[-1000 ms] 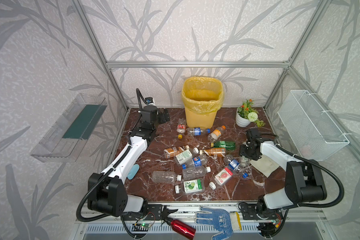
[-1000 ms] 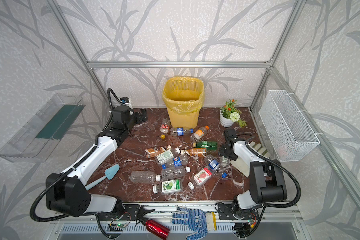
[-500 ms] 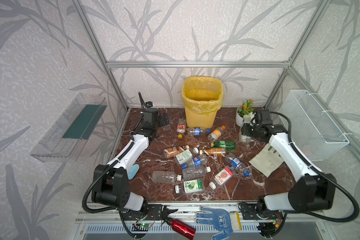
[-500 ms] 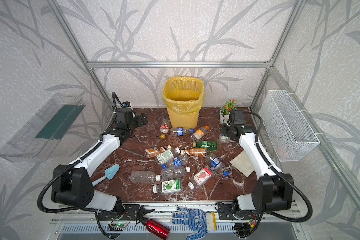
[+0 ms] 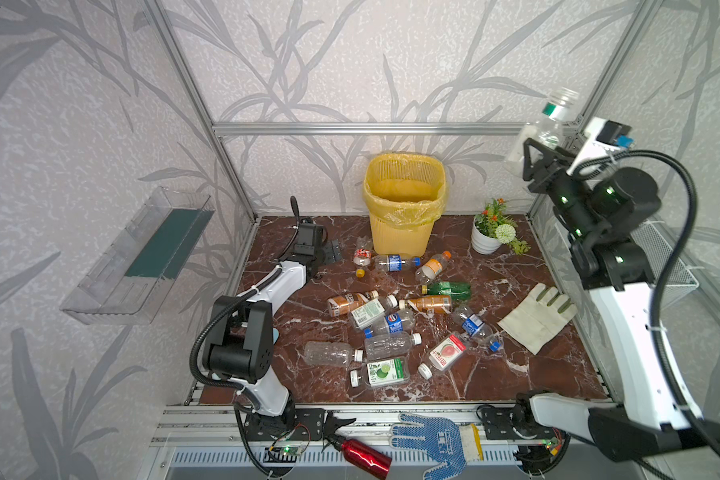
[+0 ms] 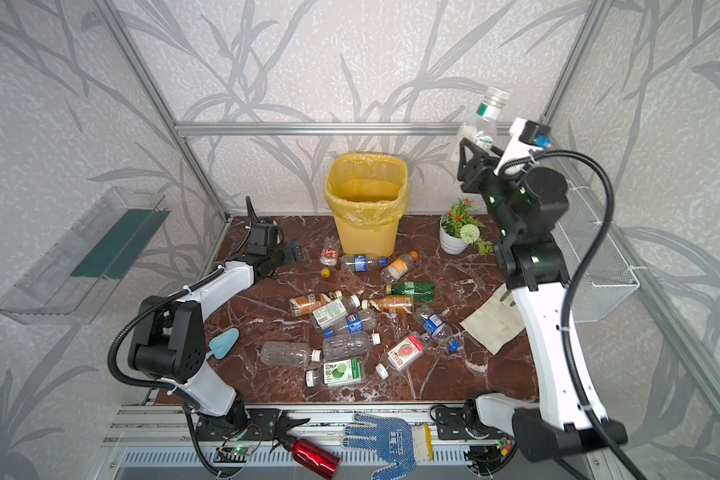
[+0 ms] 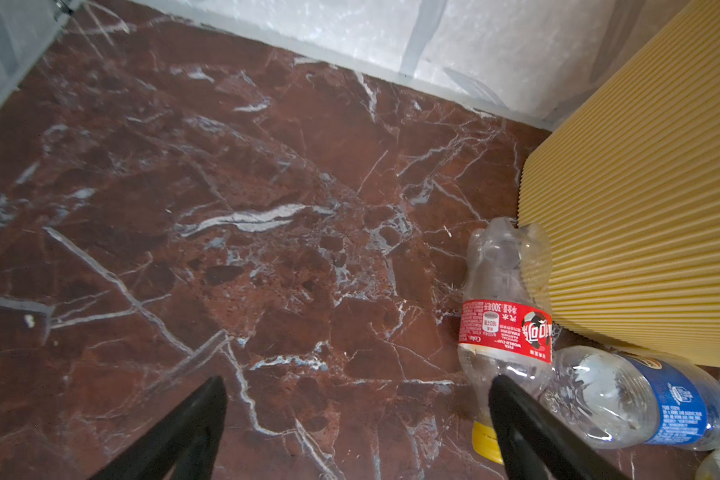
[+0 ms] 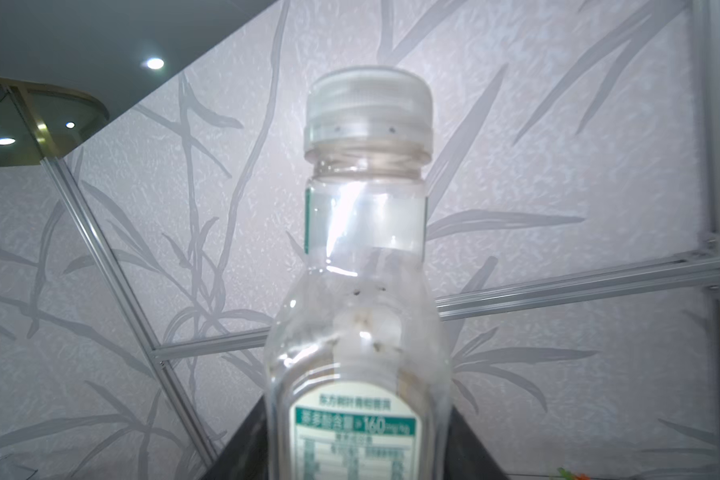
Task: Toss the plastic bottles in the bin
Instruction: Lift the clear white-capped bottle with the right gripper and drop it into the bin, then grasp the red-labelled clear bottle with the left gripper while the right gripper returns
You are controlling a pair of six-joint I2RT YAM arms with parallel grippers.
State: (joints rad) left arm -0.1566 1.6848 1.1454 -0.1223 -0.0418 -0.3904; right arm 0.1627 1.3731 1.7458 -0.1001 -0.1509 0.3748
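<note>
In the right claw (image 5: 542, 146), the clear bottle (image 5: 554, 114) is in plain view

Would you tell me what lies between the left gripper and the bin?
A red-labelled bottle, lying beside the bin; the left wrist view shows it best.

Four cameras up: a stereo pair overhead, two wrist-mounted.
Both top views look down steeply from high at the front, taking in the whole table (image 5: 300, 307) with the bin (image 5: 395, 237) at upper centre, almost the same sight twice. The left wrist camera is low and close, facing table, bin wall and a red-label bottle (image 7: 506, 328) that the top views also catch. The right wrist camera tilts upward, tight on a clear bottle (image 8: 362, 291) against the wall (image 8: 558, 124).
</note>
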